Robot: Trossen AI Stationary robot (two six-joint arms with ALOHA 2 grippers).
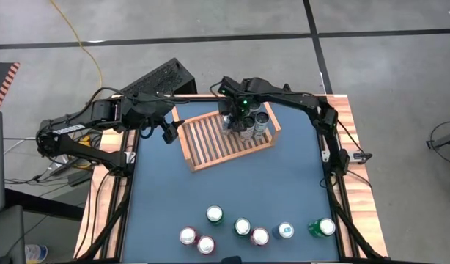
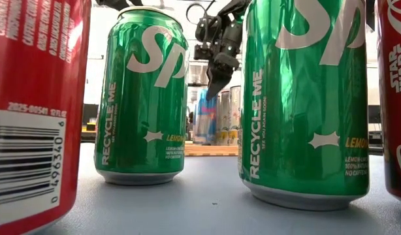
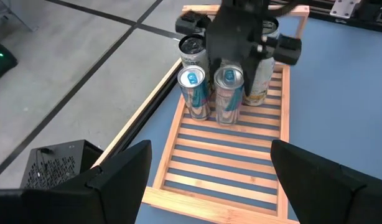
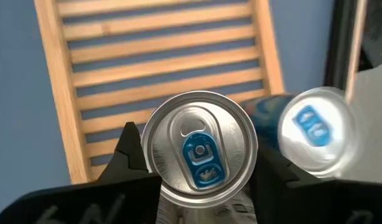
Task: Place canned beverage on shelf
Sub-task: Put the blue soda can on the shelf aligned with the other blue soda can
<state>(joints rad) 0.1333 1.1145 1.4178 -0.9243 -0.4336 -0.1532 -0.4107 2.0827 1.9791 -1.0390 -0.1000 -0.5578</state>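
Observation:
The light-brown slatted shelf (image 1: 214, 143) lies at the table's far middle. Three cans stand upright on its slats at its far right end, among them a blue-tabbed one (image 3: 194, 93) and a dark-topped one (image 3: 192, 50). My right gripper (image 1: 240, 117) comes down over that group and is shut on a silver can with a blue tab (image 4: 200, 149). My left gripper (image 1: 160, 130) hovers open off the shelf's left corner, nothing between its fingers. My right gripper pinches the silver can's upper side wall (image 3: 228, 84), just below the rim, one finger (image 4: 132, 155) on either side. The fingers slant steeply down from above. The can stands upright beside the blue-tabbed can (image 4: 312, 130). I cannot tell whether its base rests on the slats.
Several more cans stand along the table's near edge (image 1: 242, 227), among them two green ones (image 2: 142, 98) and red ones (image 2: 31, 111). A black box (image 1: 159, 77) sits off the far left corner. The shelf's near and left slats (image 3: 234, 168) are bare.

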